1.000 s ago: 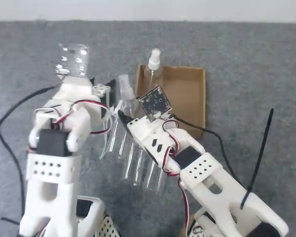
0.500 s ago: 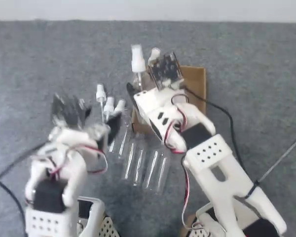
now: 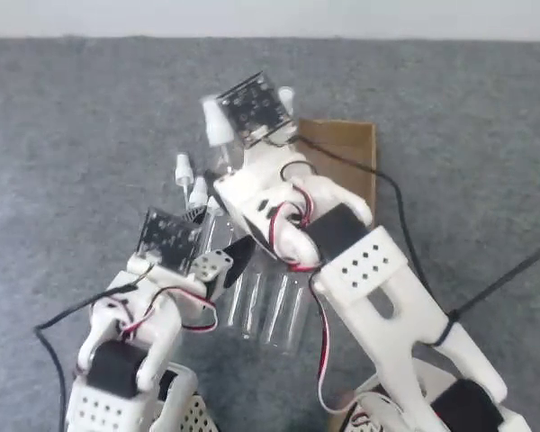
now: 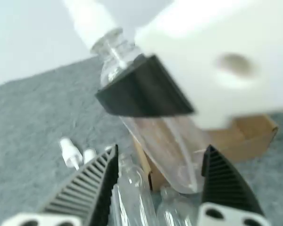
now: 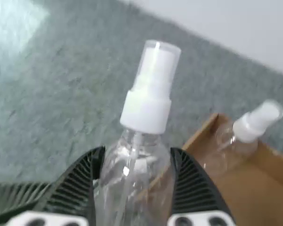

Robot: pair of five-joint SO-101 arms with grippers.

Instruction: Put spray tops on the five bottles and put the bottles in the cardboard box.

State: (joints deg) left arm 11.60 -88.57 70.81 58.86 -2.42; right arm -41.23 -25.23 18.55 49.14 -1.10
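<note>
From above, a clear plastic bottle with a white spray top (image 3: 214, 121) is upright at the left edge of the brown cardboard box (image 3: 346, 157). Uncapped clear bottles (image 3: 270, 306) lie on the grey table (image 3: 72, 135), with loose white spray tops (image 3: 191, 180) nearby.

At the left wrist, the left end effector (image 4: 158, 157) is spread and empty.

At the right wrist, the right end effector (image 5: 132, 169) pinches that bottle's body, and a second capped bottle (image 5: 240, 136) sits in the box.

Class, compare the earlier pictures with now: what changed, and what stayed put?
The right gripper, shut on the capped bottle, lifted it near the cardboard box. The left gripper, open, drew back over the lying bottles. The box, boxed bottle and loose spray tops stayed.
</note>
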